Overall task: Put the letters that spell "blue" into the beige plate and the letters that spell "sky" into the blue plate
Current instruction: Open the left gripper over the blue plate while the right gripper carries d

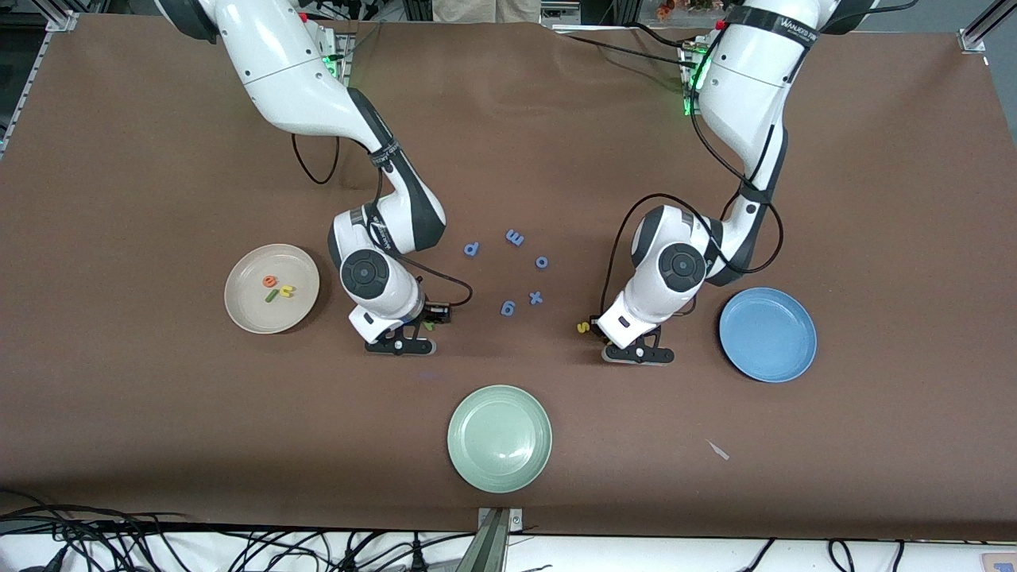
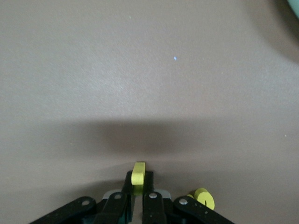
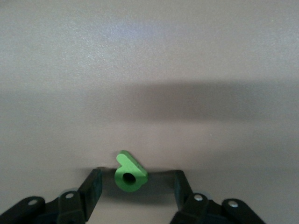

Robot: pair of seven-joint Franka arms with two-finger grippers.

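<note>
Between the beige plate (image 1: 238, 306) and blue plate (image 1: 786, 353) on the desk, the left end effector (image 2: 138, 196) is clenched on a yellow letter (image 2: 138, 173) while the right end effector (image 3: 137, 189) sits spread around the green b (image 3: 130, 173), so lifting probably comes next.

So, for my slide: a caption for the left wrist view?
Left gripper shut on a yellow letter, another yellow letter lying beside it.

Beige plate (image 1: 238, 306) holds an orange e (image 1: 269, 280), green l (image 1: 272, 296) and yellow u (image 1: 287, 291). Green b (image 3: 130, 174) lies flat on the worktop. Blue plate (image 1: 767, 334) sits bare; yellow s (image 1: 583, 326) lies nearby.
</note>
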